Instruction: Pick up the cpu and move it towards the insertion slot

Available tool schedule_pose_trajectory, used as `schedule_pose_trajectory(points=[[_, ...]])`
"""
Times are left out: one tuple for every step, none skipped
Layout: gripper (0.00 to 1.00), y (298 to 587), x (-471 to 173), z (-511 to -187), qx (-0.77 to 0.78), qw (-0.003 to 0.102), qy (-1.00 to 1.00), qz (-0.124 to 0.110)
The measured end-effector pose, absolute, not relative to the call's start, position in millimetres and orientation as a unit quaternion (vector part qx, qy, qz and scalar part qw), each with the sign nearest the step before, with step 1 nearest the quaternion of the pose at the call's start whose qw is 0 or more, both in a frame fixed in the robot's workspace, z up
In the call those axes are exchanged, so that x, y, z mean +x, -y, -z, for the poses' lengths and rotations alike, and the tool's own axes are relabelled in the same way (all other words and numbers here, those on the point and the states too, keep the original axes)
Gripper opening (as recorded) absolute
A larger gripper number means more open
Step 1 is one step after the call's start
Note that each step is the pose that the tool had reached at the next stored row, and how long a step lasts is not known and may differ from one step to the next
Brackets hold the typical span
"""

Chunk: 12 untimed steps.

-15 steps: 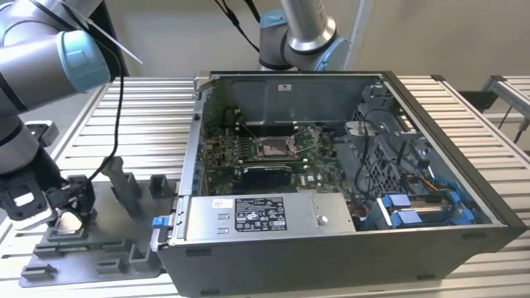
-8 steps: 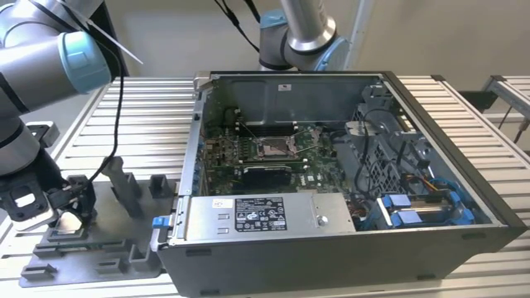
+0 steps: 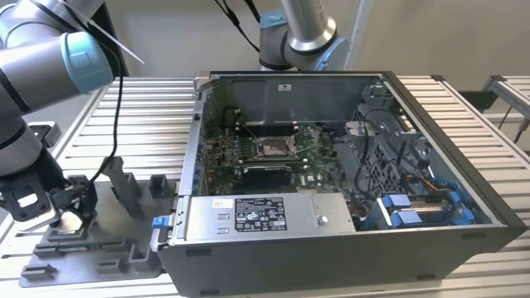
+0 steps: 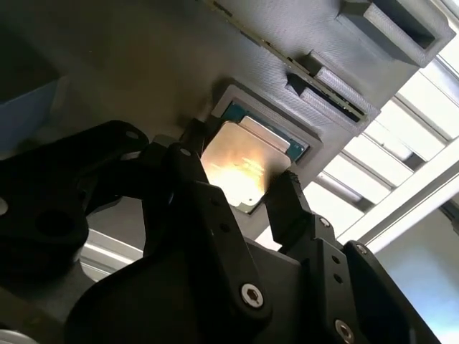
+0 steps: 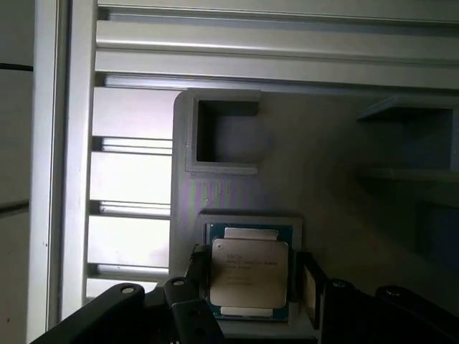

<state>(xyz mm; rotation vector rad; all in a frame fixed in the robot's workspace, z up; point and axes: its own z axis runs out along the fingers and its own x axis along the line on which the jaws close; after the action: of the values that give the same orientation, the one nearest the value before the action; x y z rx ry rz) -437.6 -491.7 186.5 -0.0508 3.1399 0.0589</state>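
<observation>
Straddling the cpu (image 5: 249, 276), which was seated flat in its recess of the grey tray (image 5: 237, 179) directly between the fingers (image 5: 308, 287), the gripper (image 5: 254, 278) was held open, and the cpu was judged light, stiff and fragile (best taken by opposite edges).

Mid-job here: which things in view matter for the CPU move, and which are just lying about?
Job:
- cpu, seated in a recess of the grey tray
- gripper, down over it
- insertion slot, on the board inside the computer case

Just there:
- power supply
- blue drive brackets
- slatted table
</observation>
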Motion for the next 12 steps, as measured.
schedule_pose_trajectory(points=[[1.00, 491.7, -437.6, -186.5, -0.016, 0.000, -1.000, -0.019], [1.00, 491.7, -437.7, -186.6, -0.016, 0.000, -1.000, -0.019], [1.00, 491.7, -438.1, -186.7, -0.016, 0.000, -1.000, -0.019], [1.00, 491.7, -438.5, -186.6, -0.016, 0.000, -1.000, -0.019], [1.00, 491.8, -438.9, -186.6, -0.016, 0.000, -1.000, -0.019], [1.00, 491.7, -439.0, -186.6, -0.016, 0.000, -1.000, -0.019], [1.00, 491.7, -439.0, -186.5, -0.016, 0.000, -1.000, -0.019], [1.00, 491.7, -439.1, -186.4, -0.016, 0.000, -1.000, -0.019], [1.00, 491.7, -439.1, -186.5, -0.016, 0.000, -1.000, -0.019], [1.00, 491.7, -439.1, -186.5, -0.016, 0.000, -1.000, -0.019], [1.00, 491.7, -439.1, -186.5, -0.016, 0.000, -1.000, -0.019], [1.00, 491.7, -439.1, -186.5, -0.016, 0.000, -1.000, -0.019]])
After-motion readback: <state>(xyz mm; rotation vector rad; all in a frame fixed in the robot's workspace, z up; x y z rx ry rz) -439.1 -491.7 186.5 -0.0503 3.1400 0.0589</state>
